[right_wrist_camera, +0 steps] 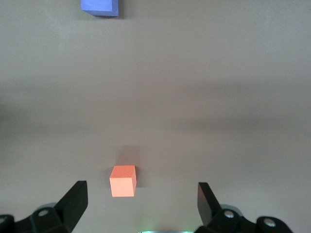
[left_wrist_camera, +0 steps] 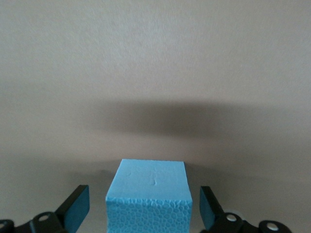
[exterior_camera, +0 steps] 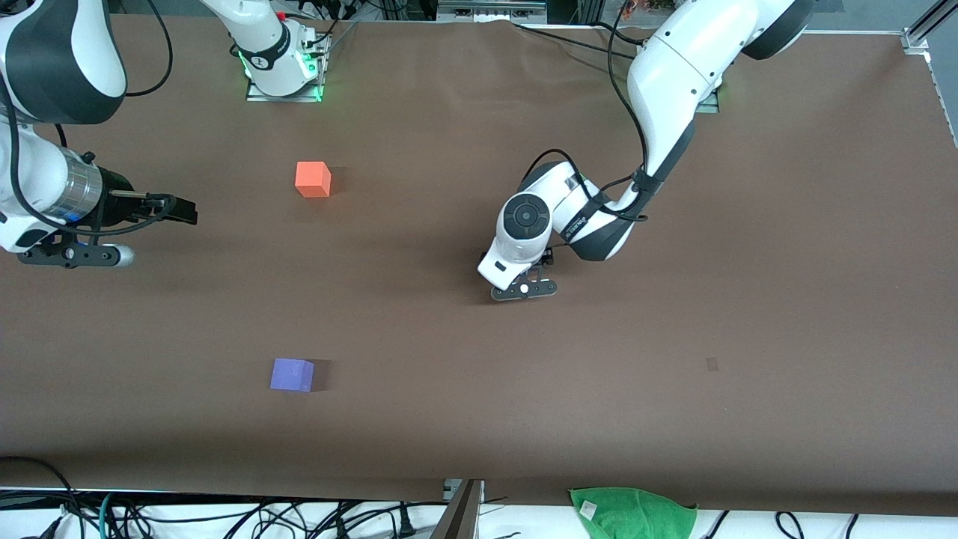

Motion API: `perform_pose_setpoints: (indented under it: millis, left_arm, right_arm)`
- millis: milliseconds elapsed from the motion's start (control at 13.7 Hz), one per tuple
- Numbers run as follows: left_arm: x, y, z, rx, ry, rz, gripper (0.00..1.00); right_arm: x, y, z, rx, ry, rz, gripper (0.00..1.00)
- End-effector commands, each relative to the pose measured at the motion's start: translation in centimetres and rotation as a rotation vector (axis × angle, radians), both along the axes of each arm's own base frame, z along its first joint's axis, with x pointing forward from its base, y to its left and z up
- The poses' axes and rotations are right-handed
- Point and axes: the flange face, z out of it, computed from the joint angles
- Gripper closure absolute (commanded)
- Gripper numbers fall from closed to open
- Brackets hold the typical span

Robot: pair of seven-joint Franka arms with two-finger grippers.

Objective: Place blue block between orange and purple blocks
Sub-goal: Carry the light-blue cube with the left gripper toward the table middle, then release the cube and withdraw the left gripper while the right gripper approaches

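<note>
The blue block [left_wrist_camera: 148, 194] sits on the brown table between the fingers of my left gripper [left_wrist_camera: 144, 208]. The jaws are open, with a gap on each side of the block. In the front view the left gripper [exterior_camera: 524, 288] is low over the middle of the table and hides the blue block. The orange block [exterior_camera: 313, 180] lies toward the right arm's end, and the purple block [exterior_camera: 292, 374] lies nearer the front camera than it. My right gripper [exterior_camera: 71, 256] waits open and empty, up over the right arm's end. Its wrist view shows its fingers [right_wrist_camera: 75, 196], the orange block [right_wrist_camera: 122, 180] and the purple block [right_wrist_camera: 99, 7].
A green cloth [exterior_camera: 632, 513] lies at the table's edge nearest the front camera, with cables along that edge. A small dark mark [exterior_camera: 711, 364] is on the table toward the left arm's end. Bare table [exterior_camera: 299, 277] lies between the orange and purple blocks.
</note>
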Motion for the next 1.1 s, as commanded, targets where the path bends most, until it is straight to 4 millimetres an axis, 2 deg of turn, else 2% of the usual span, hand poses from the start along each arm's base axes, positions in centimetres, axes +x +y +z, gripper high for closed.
perform_pose_setpoints:
  millis: [0,73,146,292,511,584,657,876,1022]
  left_arm:
    - [0.4,-0.2,6.1,-0.037,-0.04,0.031,0.0]
    - [0.7,0.4,9.1,-0.06,-0.03,0.062,0.0]
    - [1.3,2.0,12.1,-0.058,-0.027,0.084,0.0]
    - [0.6,4.3,18.4,-0.003,-0.016,0.089,0.0]
    - [-0.7,9.4,26.6,0.088,-0.001,0.063,0.0]
    - [-0.6,12.1,29.1,0.101,-0.004,0.063,0.0]
    - [-0.1,15.2,31.0,0.103,0.001,0.034,0.0]
    - [1.3,23.0,34.7,0.1,0.064,-0.099,0.0]
    - [2.2,27.8,36.0,0.066,0.071,-0.22,0.0]
  right_arm:
    - [0.3,0.8,0.6,0.014,-0.012,0.011,0.0]
    - [0.2,1.3,0.6,0.014,-0.012,0.017,0.0]
    - [0.1,2.0,0.6,0.014,-0.011,0.029,0.0]
    - [0.1,2.8,0.6,0.014,-0.011,0.04,0.0]
    - [-0.1,4.3,0.6,0.009,-0.013,0.031,0.0]
    - [-0.2,5.1,0.6,0.008,-0.012,0.034,0.0]
    - [-0.4,6.1,0.8,0.009,-0.017,0.048,0.0]
    - [-1.1,11.0,1.5,-0.003,-0.04,0.048,0.0]
    - [-1.7,14.2,1.6,-0.002,-0.066,0.058,0.0]
